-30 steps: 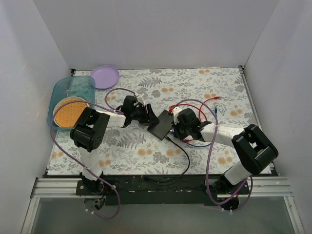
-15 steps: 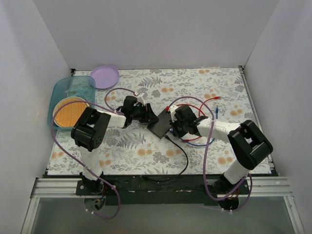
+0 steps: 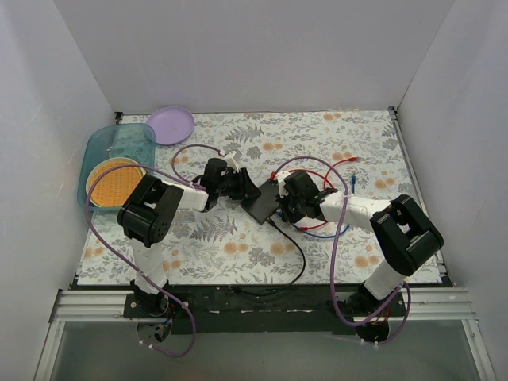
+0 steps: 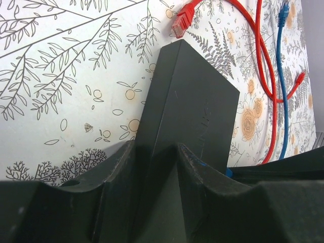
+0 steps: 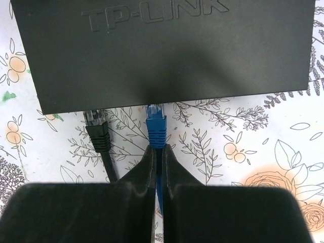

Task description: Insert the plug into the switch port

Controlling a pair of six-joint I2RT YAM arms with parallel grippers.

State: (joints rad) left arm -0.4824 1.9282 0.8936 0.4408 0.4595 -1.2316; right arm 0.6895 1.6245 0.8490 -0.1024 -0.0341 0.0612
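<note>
1. Right gripper [image 5: 158, 152] was fully closed, pinching the blue plug [image 5: 156, 124] by its boot. The plug tip sat at the port edge of the switch [image 5: 162, 50] with its clear head showing, so I judged it not seated.
2. Left gripper [image 4: 154, 152] was part closed, fingers clamped on one end of the switch. The switch lay mid-table between both grippers.
3. Best move as I read it: plug square to the port face, straight push along the cable axis, no twist.
4. The left grip needed to brace against that push, or the box would likely slide.
5. Black plug [image 5: 96, 126] sat just left of the blue one at the same edge. The push needed to clear it without a nudge.
6. Counts:
   - switch: 1
   - plugs at the port edge: 2 (blue, black)
   - loose ends in the left wrist view: 2 red plugs [image 4: 183, 17], 1 spare blue end [image 4: 283, 9]
   - plate [image 3: 170, 125]: 1
   - bin [image 3: 119, 139]: 1
</note>
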